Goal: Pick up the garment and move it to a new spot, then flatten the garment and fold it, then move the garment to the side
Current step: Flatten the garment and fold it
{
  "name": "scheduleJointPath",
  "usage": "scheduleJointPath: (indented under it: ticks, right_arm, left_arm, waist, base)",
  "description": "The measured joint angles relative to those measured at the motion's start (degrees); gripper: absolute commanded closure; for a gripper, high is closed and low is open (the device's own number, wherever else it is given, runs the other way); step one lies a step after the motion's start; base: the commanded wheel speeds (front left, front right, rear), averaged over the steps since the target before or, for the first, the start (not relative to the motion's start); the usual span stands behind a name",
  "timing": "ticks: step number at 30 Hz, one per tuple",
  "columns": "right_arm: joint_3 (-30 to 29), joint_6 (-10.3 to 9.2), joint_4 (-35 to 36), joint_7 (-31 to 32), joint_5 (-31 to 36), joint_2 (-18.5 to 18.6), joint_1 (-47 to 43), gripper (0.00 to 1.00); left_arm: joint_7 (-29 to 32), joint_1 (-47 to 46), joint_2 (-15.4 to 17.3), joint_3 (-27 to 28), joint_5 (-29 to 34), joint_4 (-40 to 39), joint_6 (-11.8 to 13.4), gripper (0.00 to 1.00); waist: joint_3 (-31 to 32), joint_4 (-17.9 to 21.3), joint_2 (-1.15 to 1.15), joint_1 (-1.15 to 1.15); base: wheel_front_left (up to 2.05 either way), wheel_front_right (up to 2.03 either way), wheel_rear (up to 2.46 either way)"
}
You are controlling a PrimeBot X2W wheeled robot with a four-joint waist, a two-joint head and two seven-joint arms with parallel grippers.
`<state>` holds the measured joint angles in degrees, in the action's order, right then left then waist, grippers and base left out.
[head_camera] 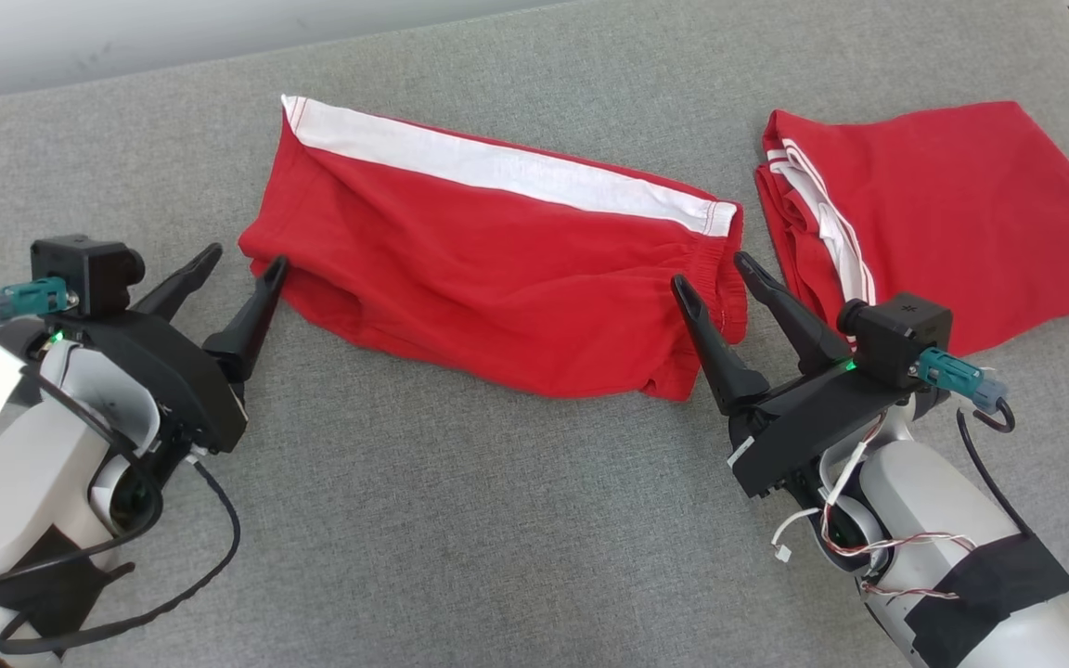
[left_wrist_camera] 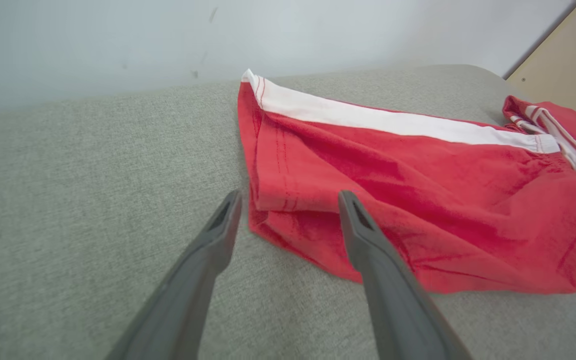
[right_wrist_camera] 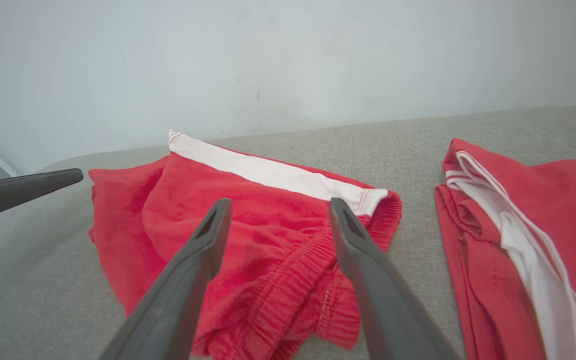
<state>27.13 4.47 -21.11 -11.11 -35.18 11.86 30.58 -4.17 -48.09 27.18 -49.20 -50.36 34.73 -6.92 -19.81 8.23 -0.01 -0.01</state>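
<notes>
A: Left gripper (head_camera: pixel 246 256) and right gripper (head_camera: pixel 712 269) both spread wide, nothing held.
B: Garment?
A: Red cotton shorts with a white side stripe (head_camera: pixel 497 278), folded flat on the grey fabric-covered desk (head_camera: pixel 451 520), just beside the second red striped garment (head_camera: pixel 952 213), with a narrow gap between. Right gripper is at the waistband end nearest that garment, left at the hem end farthest from it.
B: Handling?
A: Light and limp, likely to sag. I'd pinch all layers at both ends; the gathered waistband looks firmest.
</notes>
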Motion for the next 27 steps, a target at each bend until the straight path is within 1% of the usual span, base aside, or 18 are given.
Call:
scheduleJointPath:
  ticks: [2, 10, 18, 19, 21, 22, 23, 24, 27]
  right_arm:
    - [0.0, -0.16, 0.6, 0.0, 0.0, 0.1, -0.2, 0.0]
    - [0.5, -0.94, 2.7, 0.0, 0.1, 0.0, -0.8, 0.0]
    - [0.7, -1.79, 4.8, 0.6, 0.6, 0.5, -2.4, 0.0]
    - [0.8, -2.01, 4.9, 0.8, 0.6, 0.5, -2.7, 0.0]
    - [1.5, -2.01, 5.1, 1.6, 0.9, 0.7, -3.5, 0.0]
    - [1.8, -2.01, 5.2, 1.7, 0.9, 0.6, -4.1, 0.0]
    - [1.9, -2.07, 5.4, 2.1, 0.9, 0.7, -4.6, 0.0]
    - [1.8, -2.54, 5.8, 2.1, 0.9, 0.7, -5.4, 0.0]
    - [1.5, -3.28, 6.5, 2.0, 0.9, 0.8, -6.9, 0.0]
  left_arm:
    - [-0.4, 0.0, -0.1, -0.1, 0.2, 0.8, 0.4, 0.0]
    - [-1.3, 0.5, -0.5, 0.0, 0.2, 3.4, 0.4, 0.0]
    - [-1.3, 0.6, -1.9, -0.2, 0.0, 6.3, 0.4, 0.0]
    - [-1.3, 0.6, -2.2, -0.1, -0.2, 6.7, 0.4, 0.02]
    - [-1.4, 0.6, -2.5, -0.1, -0.3, 7.2, 0.4, 0.55]
    - [-1.4, 0.6, -2.6, -0.1, -0.3, 7.4, 0.3, 0.72]
    - [-1.4, 0.5, -2.8, -0.1, -0.3, 7.5, 0.3, 0.97]
    - [-1.4, 0.5, -3.2, -0.2, -0.3, 7.5, 0.3, 1.0]
    - [-1.9, 0.5, -4.7, -0.9, -0.3, 7.5, 0.3, 1.0]
  waist:
    - [0.0, 0.0, 0.0, 0.01]
    - [-0.6, 1.3, 0.0, 0.01]
    - [-1.3, 2.3, 0.01, 0.02]
    - [-1.3, 2.4, 0.01, 0.02]
    - [-1.4, 2.4, 0.01, 0.02]
    - [-1.4, 2.4, 0.0, 0.02]
    - [-1.4, 2.3, 0.0, 0.02]
    - [-1.5, 2.2, 0.0, 0.02]
    - [-1.6, 1.6, 0.01, 0.01]
  base:
    - [0.0, 0.0, 0.0]
    - [0.0, 0.0, 0.0]
    - [0.0, 0.0, 0.0]
    - [0.0, 0.0, 0.0]
    - [0.0, 0.0, 0.0]
    - [0.0, 0.0, 0.0]
    - [0.0, 0.0, 0.0]
    - [0.0, 0.0, 0.0]
    - [0.0, 0.0, 0.0]
